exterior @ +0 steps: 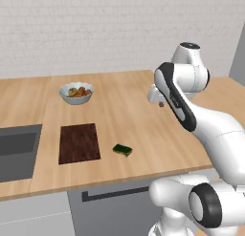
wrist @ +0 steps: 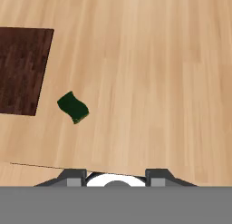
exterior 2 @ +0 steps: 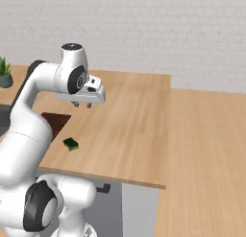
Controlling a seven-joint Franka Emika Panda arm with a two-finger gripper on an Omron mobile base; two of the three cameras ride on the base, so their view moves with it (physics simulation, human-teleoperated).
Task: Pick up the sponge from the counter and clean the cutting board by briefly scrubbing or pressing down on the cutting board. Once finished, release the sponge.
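Note:
The sponge (exterior: 123, 149), a small dark green block with a yellow underside, lies on the light-wood counter (exterior: 143, 130) just right of the cutting board (exterior: 79, 143), a flat dark reddish-brown rectangle. My gripper (exterior 2: 82, 105) hangs well above the counter, behind and to the right of the sponge (exterior 2: 71, 144), and is open with nothing between its fingers. In the hand view the sponge (wrist: 73, 107) sits left of centre, the cutting board (wrist: 22, 69) fills the upper left, and the gripper (wrist: 116, 175) shows its two tips wide apart at the bottom.
A white fruit bowl (exterior: 76, 93) stands behind the cutting board. The grey sink basin (exterior: 16, 151) is sunk into the counter at the left. A potted plant (exterior 2: 5, 73) stands at the far left. The counter's front edge (exterior: 119, 175) runs close in front of the sponge.

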